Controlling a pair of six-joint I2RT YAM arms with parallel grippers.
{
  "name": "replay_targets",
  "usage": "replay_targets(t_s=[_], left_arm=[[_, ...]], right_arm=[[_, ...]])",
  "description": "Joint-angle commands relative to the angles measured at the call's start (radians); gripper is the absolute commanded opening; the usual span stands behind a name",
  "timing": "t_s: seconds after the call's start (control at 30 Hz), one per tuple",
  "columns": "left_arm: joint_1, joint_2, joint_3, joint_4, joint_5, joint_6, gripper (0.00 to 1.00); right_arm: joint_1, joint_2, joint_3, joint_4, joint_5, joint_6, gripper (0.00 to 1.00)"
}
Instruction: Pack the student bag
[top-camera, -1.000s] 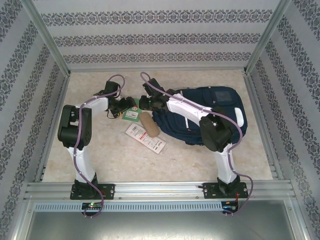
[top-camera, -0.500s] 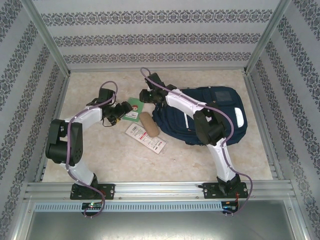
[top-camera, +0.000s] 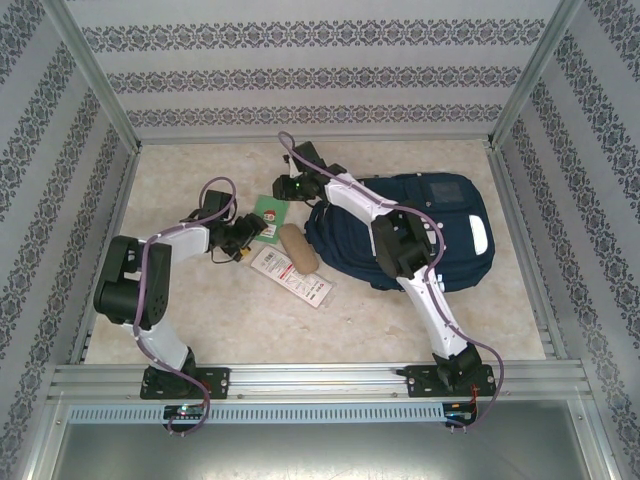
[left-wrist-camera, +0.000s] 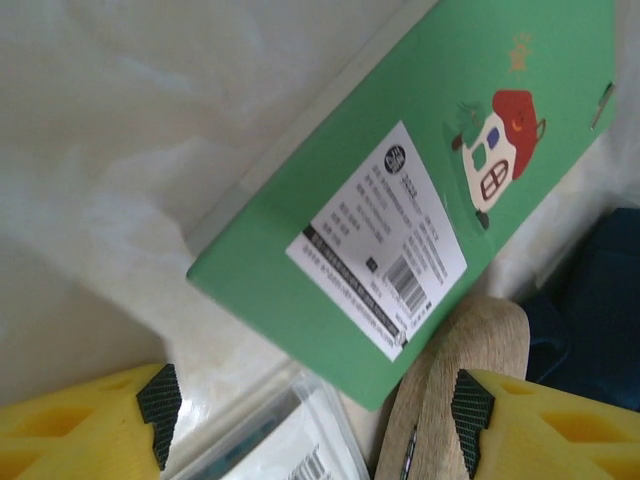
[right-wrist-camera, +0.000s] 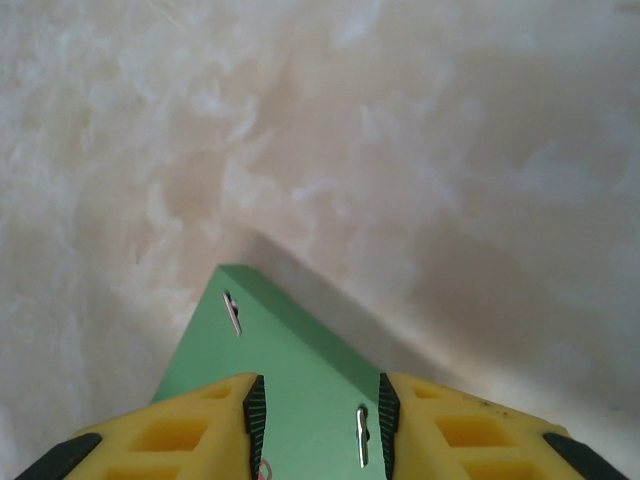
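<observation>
Beige marbled tabletop (top-camera: 400, 330), boxed in by walls (top-camera: 300, 70) papered w/ grey floral bands, aluminium posts (top-camera: 92, 72) at the far corners. The student bag (top-camera: 455, 205) lies flat on the far-right part of the table, navy w/ a white patch by its right edge; the right arm reaches across it. Just left of the bag lies a tan pouch (top-camera: 298, 250), resting partly on a clear packet (top-camera: 290, 275) w/ a white label. A green booklet (top-camera: 266, 212) (house drawing, barcode sticker) lies just beyond both. The left gripper (left-wrist-camera: 310, 400) hovers by the booklet's near-left edge, fingers spread wide, nothing btwn them. The right gripper (right-wrist-camera: 315, 400) is at the booklet's far corner; that corner lies ahead of its part-spread fingers, not btwn them.
</observation>
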Motion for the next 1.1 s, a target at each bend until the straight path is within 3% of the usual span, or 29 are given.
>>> replay_targets(t_s=[0.0, 0.37, 0.7, 0.87, 1.07], left_arm=[[-0.012, 0.055, 0.048, 0.05, -0.011, -0.017, 0.7], [0.005, 0.156, 0.216, -0.077, -0.106, 0.097, 0.6], [0.064, 0.234, 0.356, -0.159, -0.139, 0.188, 0.59], [0.085, 0.195, 0.344, -0.18, -0.145, 0.218, 0.6], [0.084, 0.112, 0.289, -0.186, -0.101, 0.238, 0.6]], right_arm=[[0.021, 0.012, 0.027, -0.044, -0.05, -0.032, 0.36], [0.047, -0.124, -0.186, -0.012, -0.059, -0.018, 0.32], [0.138, -0.206, -0.335, 0.012, -0.087, 0.039, 0.31], [0.142, -0.251, -0.343, 0.02, -0.056, 0.052, 0.31], [0.08, -0.301, -0.324, 0.01, 0.031, 0.044, 0.34]])
